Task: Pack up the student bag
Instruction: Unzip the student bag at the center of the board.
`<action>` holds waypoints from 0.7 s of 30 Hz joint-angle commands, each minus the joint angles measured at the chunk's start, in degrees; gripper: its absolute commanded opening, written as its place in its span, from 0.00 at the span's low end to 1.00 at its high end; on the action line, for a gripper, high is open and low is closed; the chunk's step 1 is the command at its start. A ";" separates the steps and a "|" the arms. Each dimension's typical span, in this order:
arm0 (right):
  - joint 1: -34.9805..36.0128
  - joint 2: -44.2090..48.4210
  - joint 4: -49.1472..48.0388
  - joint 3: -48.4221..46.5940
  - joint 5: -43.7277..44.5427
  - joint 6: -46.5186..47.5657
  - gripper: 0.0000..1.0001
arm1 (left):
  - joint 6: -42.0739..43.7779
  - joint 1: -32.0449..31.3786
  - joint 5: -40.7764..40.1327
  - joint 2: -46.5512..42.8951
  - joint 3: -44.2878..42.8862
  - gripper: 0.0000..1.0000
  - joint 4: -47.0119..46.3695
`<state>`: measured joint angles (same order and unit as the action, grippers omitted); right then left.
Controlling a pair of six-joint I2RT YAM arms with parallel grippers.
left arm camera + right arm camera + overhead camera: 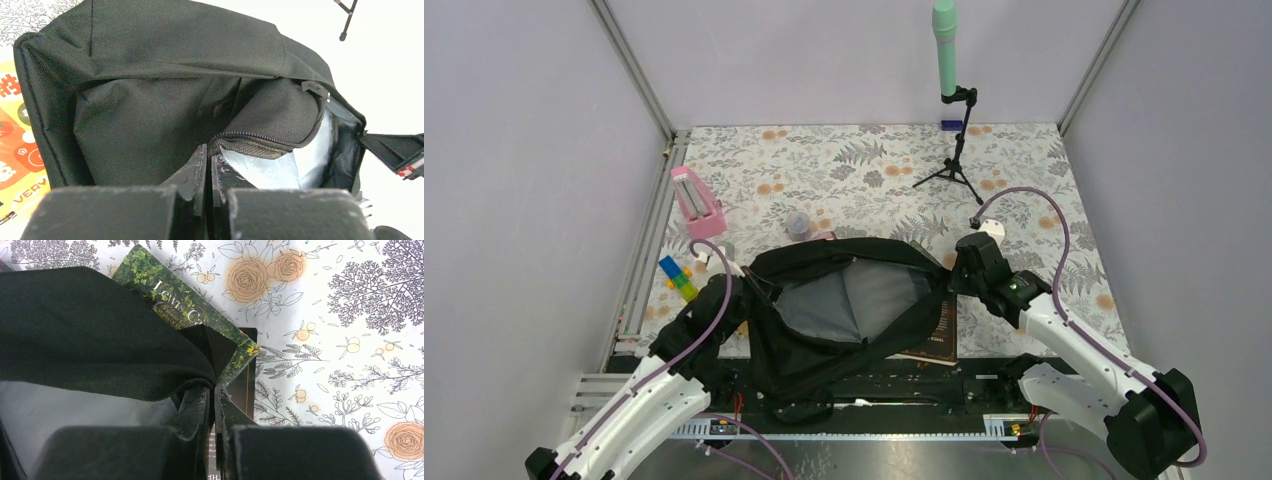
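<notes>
Student bag [809, 350] lies on the counter [874, 170] at its near edge, between the two arms, its mouth gaping upward so the grey lining [849, 295] shows. At the zip edge on the bag's left side the left pincer [208, 152] is clamped shut, apparently nipping the rim, while the right pincer [211, 390] is closed on a fold of black fabric at the opposite rim. Gripping both sides, I judge, holds the opening wide for loading. An ivy-covered book [150, 275] lies partly beneath the bag's right edge, not yet packed
</notes>
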<state>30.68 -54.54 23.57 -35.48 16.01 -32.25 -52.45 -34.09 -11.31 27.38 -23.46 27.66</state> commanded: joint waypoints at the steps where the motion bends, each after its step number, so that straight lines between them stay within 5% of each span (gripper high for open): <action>1: -1.32 -0.66 1.71 0.72 6.97 -0.01 0.00 | -0.59 0.86 -4.74 -4.27 0.32 0.00 5.07; 8: -1.32 0.46 0.56 -0.35 5.04 4.23 0.03 | 9.09 0.91 1.87 -2.50 -2.09 0.00 0.81; 15: -1.32 8.18 -6.60 -1.87 -6.80 18.47 0.75 | 20.32 0.91 14.12 4.46 -6.97 0.00 -3.64; 21: -1.24 4.97 -10.68 -7.39 -19.61 27.48 0.85 | 19.57 0.88 14.00 5.40 -6.47 0.00 -4.33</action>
<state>29.56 -46.39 18.59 -37.56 6.22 -13.17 -35.09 -33.43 -0.01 32.71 -28.14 25.41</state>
